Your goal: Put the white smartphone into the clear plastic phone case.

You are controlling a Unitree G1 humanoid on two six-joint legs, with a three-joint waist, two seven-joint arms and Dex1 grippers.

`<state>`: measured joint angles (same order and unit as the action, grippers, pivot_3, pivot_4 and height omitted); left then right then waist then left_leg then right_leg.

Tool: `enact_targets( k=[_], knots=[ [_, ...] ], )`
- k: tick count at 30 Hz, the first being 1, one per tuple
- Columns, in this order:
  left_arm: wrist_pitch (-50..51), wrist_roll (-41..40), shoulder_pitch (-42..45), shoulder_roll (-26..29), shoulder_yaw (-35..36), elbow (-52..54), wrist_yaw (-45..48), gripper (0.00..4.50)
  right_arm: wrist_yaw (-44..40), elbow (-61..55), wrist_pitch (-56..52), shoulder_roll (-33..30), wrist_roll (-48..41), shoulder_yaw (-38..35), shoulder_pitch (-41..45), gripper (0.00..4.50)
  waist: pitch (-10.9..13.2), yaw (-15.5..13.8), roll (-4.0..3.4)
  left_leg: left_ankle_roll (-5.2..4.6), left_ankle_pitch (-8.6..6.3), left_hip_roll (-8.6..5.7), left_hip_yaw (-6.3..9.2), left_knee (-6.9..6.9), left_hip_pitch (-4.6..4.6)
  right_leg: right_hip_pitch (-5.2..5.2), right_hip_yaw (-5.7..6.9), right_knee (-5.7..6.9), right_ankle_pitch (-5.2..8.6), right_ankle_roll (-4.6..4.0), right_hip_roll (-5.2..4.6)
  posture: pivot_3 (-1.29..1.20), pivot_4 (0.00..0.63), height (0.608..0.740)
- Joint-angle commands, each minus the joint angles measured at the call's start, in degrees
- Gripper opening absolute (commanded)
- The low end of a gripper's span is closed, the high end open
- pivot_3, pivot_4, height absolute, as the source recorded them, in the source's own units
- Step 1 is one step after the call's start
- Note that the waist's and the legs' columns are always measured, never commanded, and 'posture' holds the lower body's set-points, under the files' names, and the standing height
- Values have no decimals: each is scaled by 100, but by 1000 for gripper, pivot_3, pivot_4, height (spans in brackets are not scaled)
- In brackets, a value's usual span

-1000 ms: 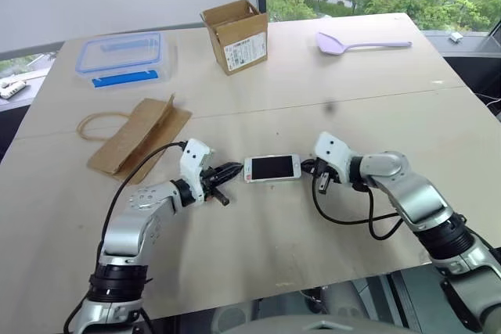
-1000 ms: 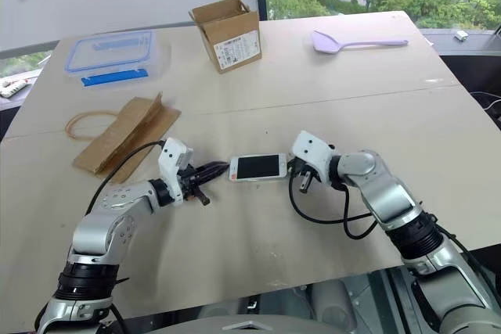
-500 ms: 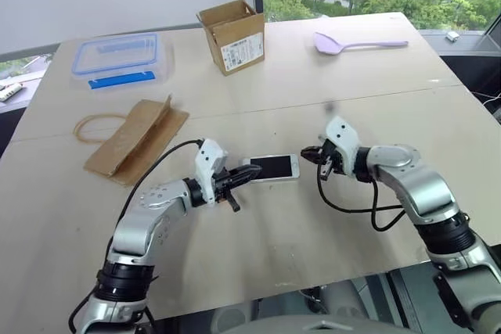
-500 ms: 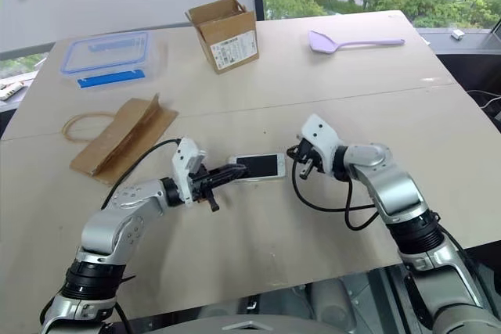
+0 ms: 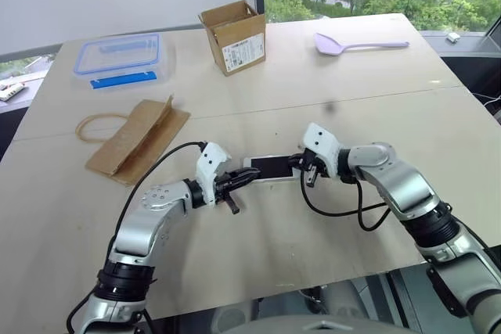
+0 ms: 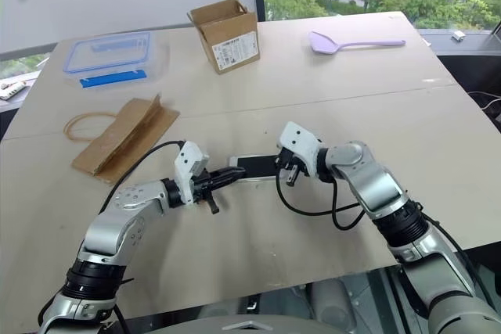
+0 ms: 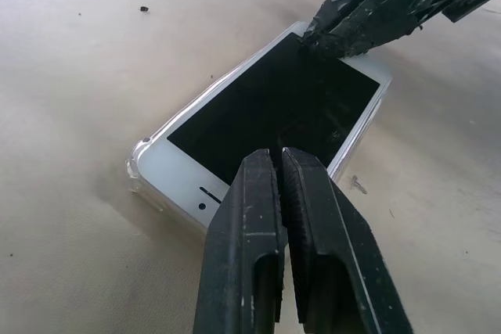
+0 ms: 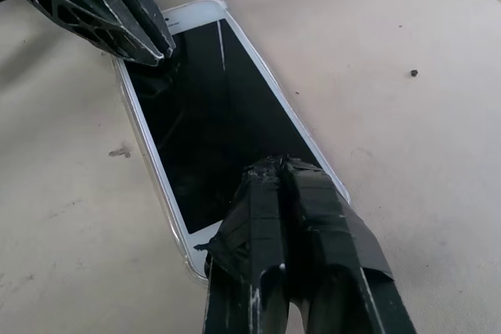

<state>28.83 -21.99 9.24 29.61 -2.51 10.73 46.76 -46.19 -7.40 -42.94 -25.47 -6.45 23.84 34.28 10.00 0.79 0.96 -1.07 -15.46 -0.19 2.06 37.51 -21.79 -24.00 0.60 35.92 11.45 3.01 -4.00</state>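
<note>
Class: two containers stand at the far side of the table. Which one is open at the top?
The brown cardboard box, with its flaps standing up. The clear food box to its left has its blue-rimmed lid shut.
</note>
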Motion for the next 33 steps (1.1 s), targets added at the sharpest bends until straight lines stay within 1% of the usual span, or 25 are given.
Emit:
enact_targets(
  k=[1,7,14,16,17,18,19,21,26,29,31,33],
  knots=[
    [124,-54,-35,-8,-37,315,-89,201,-23,332,-601,-9,33,191,-61,0,-2,-1,1,0,0,0,1,1,4,5,0,0,0,0,0,0,150,740],
    [120,-43,-101,-19,-19,302,-115,201,-52,603,-1046,87,-40,364,-110,0,-28,1,4,0,0,0,4,3,16,21,2,0,0,0,0,0,150,740],
    [-136,37,-203,-40,-37,68,-50,201,-74,1079,-912,84,169,726,-303,0,-152,-3,3,0,0,0,3,3,31,34,3,-1,2,-2,0,0,150,740],
    [-229,69,-219,-52,-55,-19,-33,201,-92,1204,-832,88,240,839,-342,0,-159,-3,3,-1,-1,-1,2,3,51,55,3,-1,12,-19,0,0,150,740],
    [-262,79,-225,-56,-59,-48,-26,201,-97,1256,-762,89,289,907,-365,0,-165,-2,2,-1,-1,-1,1,2,59,61,3,-2,14,-21,0,0,150,740],
    [-286,89,-219,-64,-68,-73,-23,201,-106,1298,-704,86,322,946,-376,0,-169,-1,3,-2,-2,0,0,-5,88,84,1,-4,17,-19,-1,0,150,740],
    [-300,94,-209,-69,-75,-89,-22,201,-113,1342,-617,71,400,1038,-392,0,-185,0,3,-2,-2,0,-1,-8,108,99,1,-6,29,-1,-1,0,150,740],
    [-315,104,-193,-71,-83,-109,-24,201,-89,1407,-376,20,638,1255,-438,0,-216,0,2,-2,-2,3,5,-9,117,106,2,-6,32,2,0,0,150,740],
    [-303,135,-147,-92,-86,-137,-41,201,-51,1236,401,199,603,841,-625,0,-268,6,12,-2,-2,5,10,-9,126,115,1,-6,33,3,1,0,150,740],
    [-250,149,-154,-107,-97,-94,-66,201,-398,786,650,3,420,650,-781,0,-264,7,5,-2,-2,7,10,-9,127,116,1,-6,33,3,1,0,150,740],
    [-227,163,-157,-129,-125,-79,-85,201,-677,589,685,-220,401,731,-888,0,-255,0,-8,-2,-2,8,11,-10,124,115,1,-8,33,3,1,0,150,740],
    [-205,174,-148,-150,-155,-68,-104,201,-752,622,824,-413,652,937,-937,0,-252,0,-11,-2,-2,7,11,-10,117,109,1,-11,33,3,0,0,150,740]
  ],
)
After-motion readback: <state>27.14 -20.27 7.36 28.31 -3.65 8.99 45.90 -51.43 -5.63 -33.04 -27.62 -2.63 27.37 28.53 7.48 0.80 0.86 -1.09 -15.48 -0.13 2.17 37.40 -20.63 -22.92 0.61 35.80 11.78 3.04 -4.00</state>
